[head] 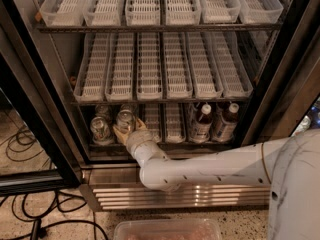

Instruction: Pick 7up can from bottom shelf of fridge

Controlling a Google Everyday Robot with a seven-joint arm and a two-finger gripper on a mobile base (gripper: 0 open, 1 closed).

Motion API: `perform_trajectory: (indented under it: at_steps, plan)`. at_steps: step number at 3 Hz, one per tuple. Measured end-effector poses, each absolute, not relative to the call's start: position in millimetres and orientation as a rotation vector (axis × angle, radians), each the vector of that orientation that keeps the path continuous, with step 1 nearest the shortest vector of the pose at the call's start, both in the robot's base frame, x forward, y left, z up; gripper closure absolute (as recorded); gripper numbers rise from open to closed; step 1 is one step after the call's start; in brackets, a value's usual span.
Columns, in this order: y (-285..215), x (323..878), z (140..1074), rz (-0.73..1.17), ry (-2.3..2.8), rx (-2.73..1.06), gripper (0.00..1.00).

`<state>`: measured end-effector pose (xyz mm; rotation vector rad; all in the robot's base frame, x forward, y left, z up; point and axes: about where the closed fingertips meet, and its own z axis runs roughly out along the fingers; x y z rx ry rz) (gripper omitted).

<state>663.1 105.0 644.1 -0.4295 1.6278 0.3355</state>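
Note:
The fridge [30, 109] stands open with a black door frame and steel interior. On its bottom shelf [170, 143] stand several silvery 7up cans at the left. My gripper [126, 130] reaches into the bottom shelf, its tan fingers [118, 133] on either side of one 7up can [125, 120] in the second lane. Another can [100, 129] stands just left of it, and more cans sit behind. The white arm runs from the lower right across the ribbed base grille [190, 194].
Two brown bottles with white caps [201, 122] [226, 121] stand on the right of the bottom shelf. Two higher racks hold white slotted lanes [150, 64]. Black cables [30, 219] lie on the floor at left. A clear bin [167, 230] sits at the bottom edge.

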Motion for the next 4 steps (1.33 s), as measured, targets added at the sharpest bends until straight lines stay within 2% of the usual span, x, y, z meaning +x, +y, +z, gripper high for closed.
perform_trajectory:
  at_steps: [1,2,4]
  plan:
    - [106,656,655,0.368,1.657,-0.498,1.0]
    - [89,645,669,0.384,1.675,-0.604,1.0]
    - [37,648,704,0.529,1.69,-0.55,1.0]
